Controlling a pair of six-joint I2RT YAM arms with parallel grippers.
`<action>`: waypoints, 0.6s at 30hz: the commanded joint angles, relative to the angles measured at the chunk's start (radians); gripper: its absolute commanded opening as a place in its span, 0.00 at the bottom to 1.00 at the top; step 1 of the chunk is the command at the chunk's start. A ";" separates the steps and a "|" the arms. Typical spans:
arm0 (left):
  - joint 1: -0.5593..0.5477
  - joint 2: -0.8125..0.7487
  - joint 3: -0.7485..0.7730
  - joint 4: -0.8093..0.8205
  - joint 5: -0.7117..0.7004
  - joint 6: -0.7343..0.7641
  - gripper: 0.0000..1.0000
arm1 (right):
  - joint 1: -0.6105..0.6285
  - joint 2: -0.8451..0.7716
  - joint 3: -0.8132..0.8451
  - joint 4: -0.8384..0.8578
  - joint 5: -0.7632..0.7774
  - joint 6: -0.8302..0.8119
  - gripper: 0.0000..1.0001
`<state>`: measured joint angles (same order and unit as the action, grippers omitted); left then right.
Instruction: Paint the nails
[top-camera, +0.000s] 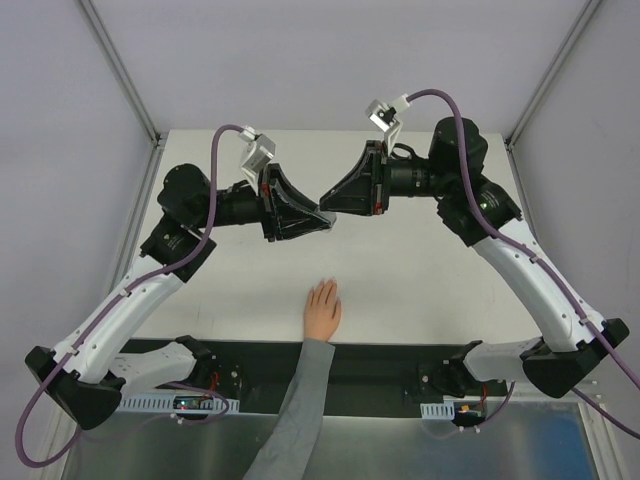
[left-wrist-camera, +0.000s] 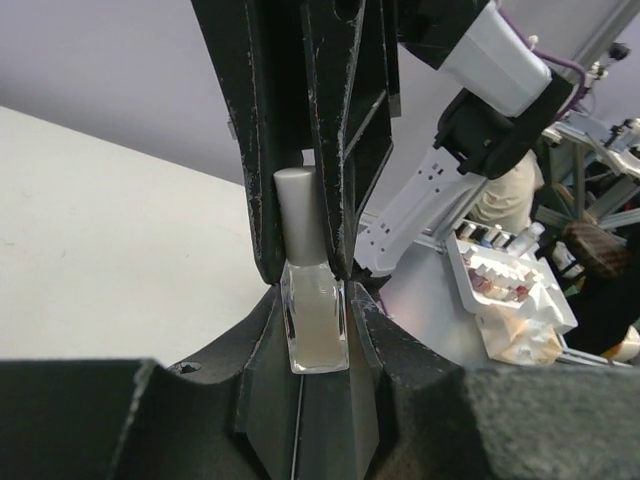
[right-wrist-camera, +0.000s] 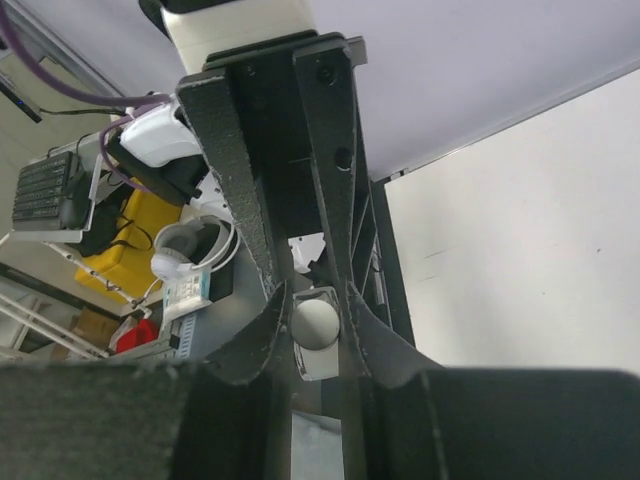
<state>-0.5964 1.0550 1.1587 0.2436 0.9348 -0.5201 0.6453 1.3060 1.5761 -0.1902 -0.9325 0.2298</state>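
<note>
Left arm is seen stretched over the table (top-camera: 420, 280), forearm angled inward. The left gripper (left-wrist-camera: 314, 297) is clamped tight on a small clear bottle (left-wrist-camera: 318, 335) of pale polish, the glass body pinched between both fingers.

The grey-white cap (left-wrist-camera: 297, 215) is gripped from the opposite side by the right gripper (right-wrist-camera: 316, 296), jaws drawn nearly together, both pads against the cap. In the right wrist view the cap top is seen end-on as a pale disc. From above, the two grippers stand tip to tip over mid-table, and the bottle is hidden there by the black fingers.

A tray of small bottles (left-wrist-camera: 500, 275) is noted beyond the table edge, blurred.

The hand (top-camera: 322, 312) is laid flat on the table, fingers together and pointing away from the bases, wrist in a grey sleeve (top-camera: 300, 410).

The nails (top-camera: 325, 285) are found at its fingertips, too small for colour to be judged. They lie nearer the bases than the gripper junction, almost in line with it, well apart from both grippers.
</note>
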 joint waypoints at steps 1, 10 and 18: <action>-0.017 -0.058 0.035 -0.076 -0.053 0.239 0.00 | 0.023 -0.007 0.067 -0.049 0.076 0.019 0.14; -0.039 -0.078 0.045 -0.187 -0.425 0.405 0.00 | 0.117 0.022 0.249 -0.406 0.615 -0.006 0.80; -0.086 -0.058 0.102 -0.262 -0.579 0.503 0.00 | 0.209 0.142 0.481 -0.657 0.908 0.002 0.77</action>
<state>-0.6563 1.0012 1.2037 -0.0158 0.4763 -0.0982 0.8223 1.4162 1.9793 -0.7189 -0.2237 0.2153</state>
